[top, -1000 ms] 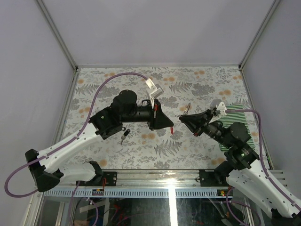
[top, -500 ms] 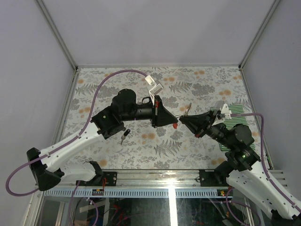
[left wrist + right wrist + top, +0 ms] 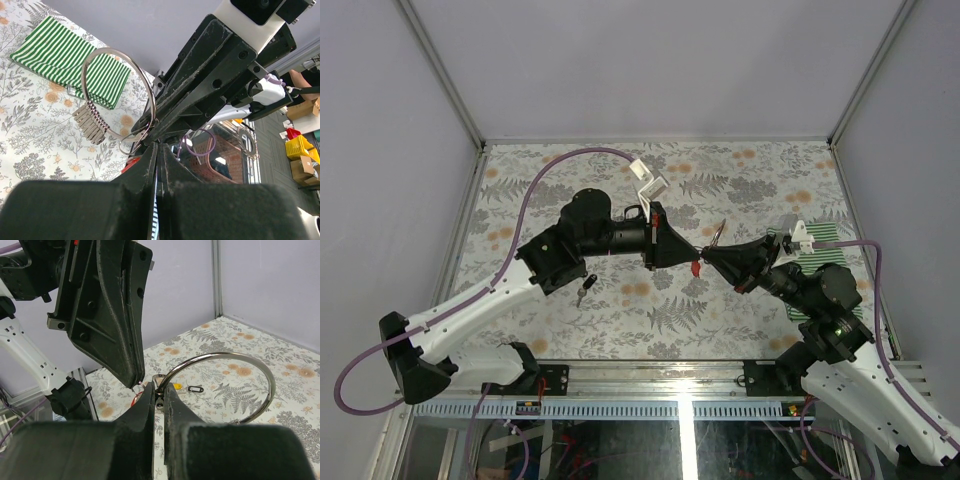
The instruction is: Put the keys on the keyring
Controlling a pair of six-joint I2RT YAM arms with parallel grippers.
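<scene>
My right gripper (image 3: 709, 254) is shut on the keyring (image 3: 719, 232), a thin silver wire ring held above the table. In the right wrist view its fingers (image 3: 150, 405) pinch the ring (image 3: 225, 354) at its lower left. In the left wrist view the ring (image 3: 111, 49) carries a bunch of small loops. My left gripper (image 3: 690, 255) is shut on the red-tagged key (image 3: 695, 267), tip to tip with the right gripper. The red tag (image 3: 131, 163) shows beside the closed left fingers (image 3: 150, 165) and also in the right wrist view (image 3: 134, 401). A black-tagged key (image 3: 585, 287) lies under the left arm.
A green striped cloth (image 3: 835, 243) lies at the right edge of the floral table and shows in the left wrist view (image 3: 65, 60). A yellow tag (image 3: 176, 386) and a small black tag (image 3: 196, 388) lie on the table beyond the ring. Grey walls enclose the table.
My left gripper has moved right with the red-tagged key until its tip meets the right gripper. The right gripper turned slightly with the ring.
</scene>
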